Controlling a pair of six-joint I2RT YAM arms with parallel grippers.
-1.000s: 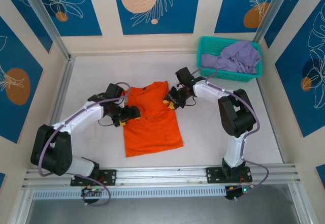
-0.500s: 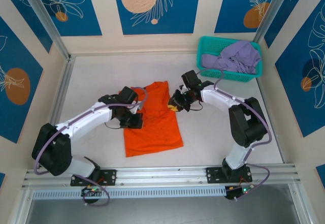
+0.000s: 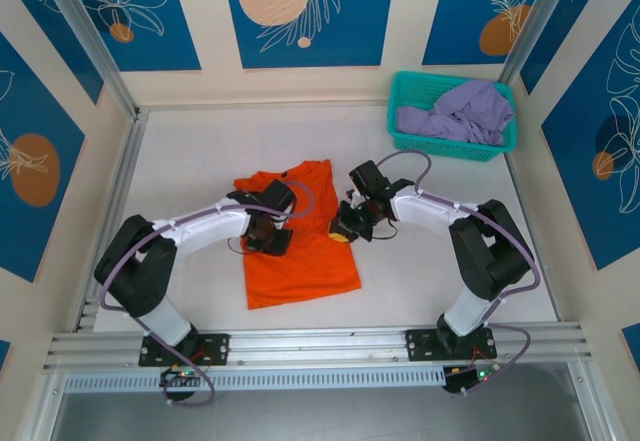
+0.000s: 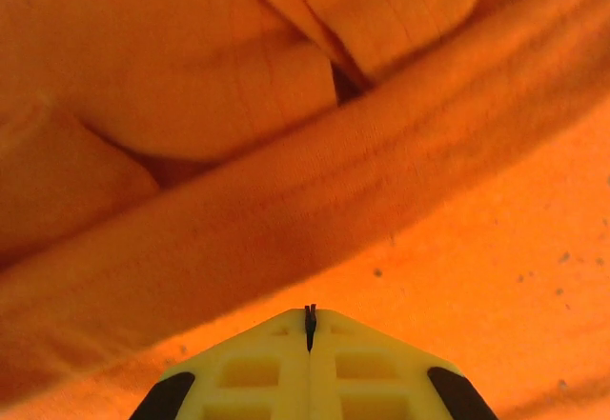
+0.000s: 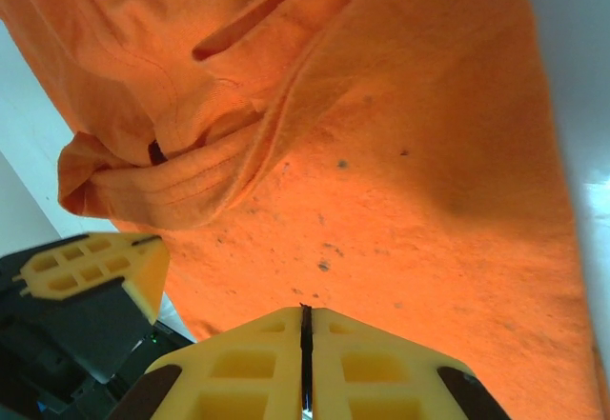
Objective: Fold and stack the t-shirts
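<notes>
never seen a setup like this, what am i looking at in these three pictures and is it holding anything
This is a robot: a left arm and a right arm, bolted at the near edge of a white table. The wide picture comes from a fixed camera above and behind them. The two close-ups come from a camera on each wrist; the yellow wedge at the bottom is that arm's own claw. An orange cloth t-shirt lies on the table, rumpled near its top. A teal plastic mesh basket at the far right holds a lavender cloth t-shirt. The left claw and the right claw are both shut, just above the orange shirt's two sides. Whether either claw has cloth pinched is not clear.
</notes>
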